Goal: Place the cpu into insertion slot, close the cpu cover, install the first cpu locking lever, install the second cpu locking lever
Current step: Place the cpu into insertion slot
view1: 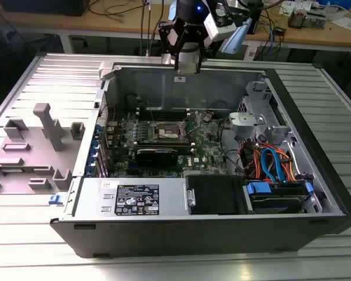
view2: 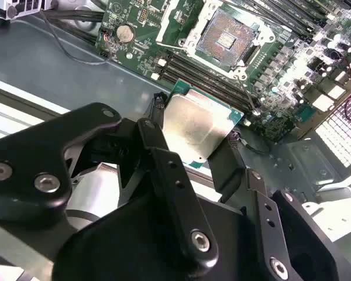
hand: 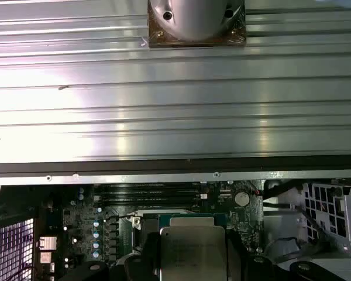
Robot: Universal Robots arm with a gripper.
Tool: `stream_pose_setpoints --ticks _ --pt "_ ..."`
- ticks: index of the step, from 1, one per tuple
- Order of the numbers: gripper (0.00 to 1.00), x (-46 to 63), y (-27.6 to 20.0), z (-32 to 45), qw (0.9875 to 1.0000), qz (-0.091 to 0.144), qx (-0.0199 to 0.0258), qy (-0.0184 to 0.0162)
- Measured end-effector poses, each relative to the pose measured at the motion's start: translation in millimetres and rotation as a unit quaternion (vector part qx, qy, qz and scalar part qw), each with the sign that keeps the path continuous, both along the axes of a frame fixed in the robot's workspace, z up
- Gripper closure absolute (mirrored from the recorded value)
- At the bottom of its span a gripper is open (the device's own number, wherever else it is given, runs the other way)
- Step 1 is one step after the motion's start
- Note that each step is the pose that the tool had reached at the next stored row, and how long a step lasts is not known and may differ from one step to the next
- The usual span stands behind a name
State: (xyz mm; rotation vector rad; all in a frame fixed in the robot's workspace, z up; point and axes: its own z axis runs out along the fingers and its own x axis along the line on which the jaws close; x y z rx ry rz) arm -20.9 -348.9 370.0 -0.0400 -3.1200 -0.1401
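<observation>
The open computer case (view1: pixel 134 202) is lying on the ribbed metal surface (view1: pixel 164 266). The end effector (view1: pixel 187 63) is hanging just above the far wall of this case, well apart from the insertion slot (view1: pixel 167 133), which is sitting on the green board in the middle of the case. Grey fixture blocks (view1: pixel 47 126) are standing beside the case, on the exterior view's left. A black drive box (view1: pixel 215 194) is resting inside the case, at its near wall.

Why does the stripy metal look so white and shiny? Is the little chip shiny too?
First wrist view: light glare whitens bands of the ribbed table. Second wrist view: the cpu, held in the gripper, has a soft sheen, and part of the circuit board is washed out pale. Exterior view: the computer case is fairly evenly lit inside.
</observation>
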Motion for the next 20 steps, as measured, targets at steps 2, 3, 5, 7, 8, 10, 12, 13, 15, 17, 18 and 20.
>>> stream_pose_setpoints --ticks 2,3,5,7,8,10,12,13,15,17,18,20 --pt "0.45 0.0 0.0 0.0 1.0 0.0 0.0 0.0" --pt "0.45 0.0 0.0 0.0 1.0 0.0 0.0 0.0" --pt "0.45 0.0 0.0 0.0 1.0 0.0 0.0 0.0" --pt "0.45 0.0 -0.3 0.1 1.0 0.0 -0.0001 0.0" --pt "0.45 0.0 -0.6 0.0 1.0 0.0 0.0 0.0" --pt "0.45 0.0 -1.4 0.0 1.0 0.0 0.0 0.0" --pt "0.45 0.0 -2.6 0.1 1.0 0.0 -0.0004 0.0" --pt "0.45 0.1 -3.3 0.0 1.0 0.0 -0.0004 0.0" --pt "0.45 0.0 -5.3 0.0 1.0 0.0 -0.0003 0.0" --pt "0.45 0.0 -7.3 -0.1 1.0 0.0 -0.0004 0.0" --pt "0.45 0.0 -8.4 -0.1 1.0 0.0 -0.0004 0.0" --pt "0.45 0.0 -11.1 -0.4 1.0 0.0 -0.0003 0.0"
